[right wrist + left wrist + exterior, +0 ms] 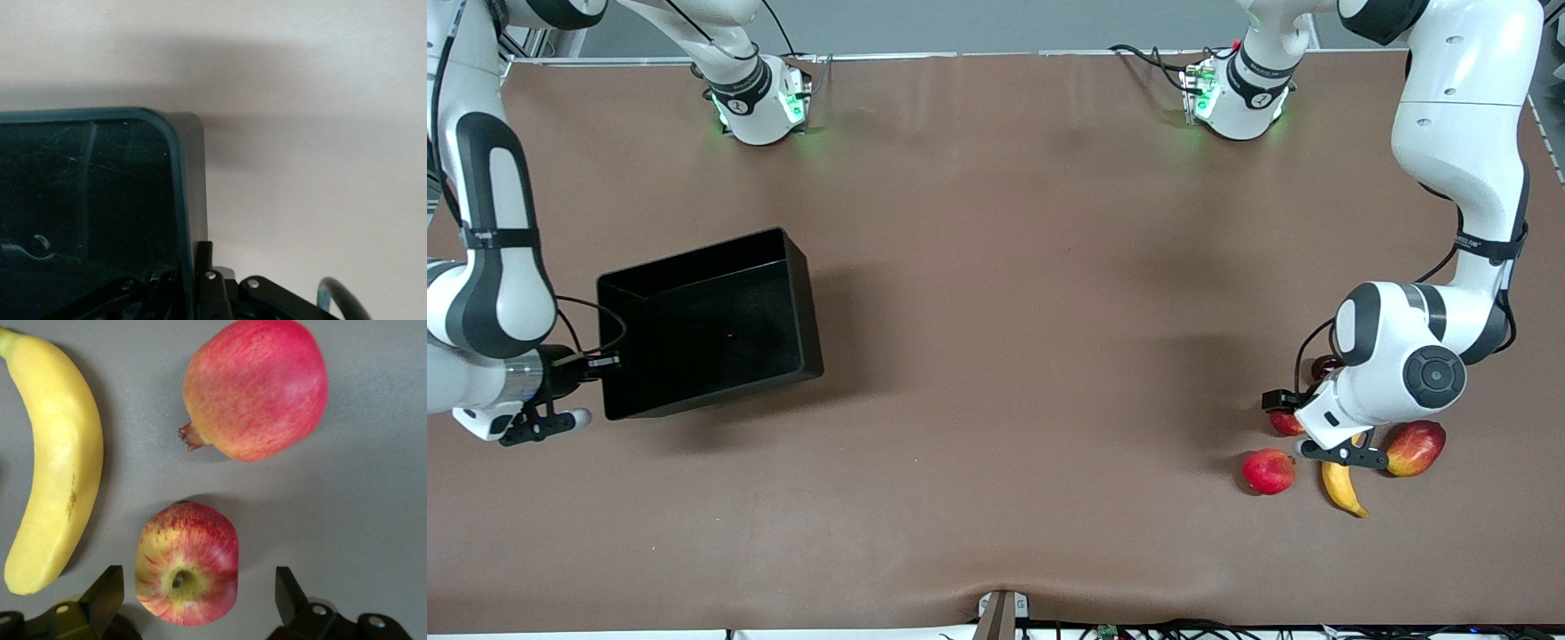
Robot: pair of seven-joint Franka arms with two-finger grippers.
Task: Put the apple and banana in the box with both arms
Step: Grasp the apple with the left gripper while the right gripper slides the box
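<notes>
The apple, red with a yellow stem patch, lies on the table between my left gripper's open fingers, touching neither. In the front view my left gripper is low over the apple, which is mostly hidden under the hand. The banana lies beside it, nearer the front camera, and also shows in the left wrist view. My right gripper is shut on the wall of the black box at the right arm's end of the table. In the right wrist view the gripper has one finger on each side of the box's wall.
A pinkish-red round fruit lies next to the apple, nearer the front camera, and shows in the left wrist view. A red-yellow mango lies beside the banana. The brown table top stretches between box and fruit.
</notes>
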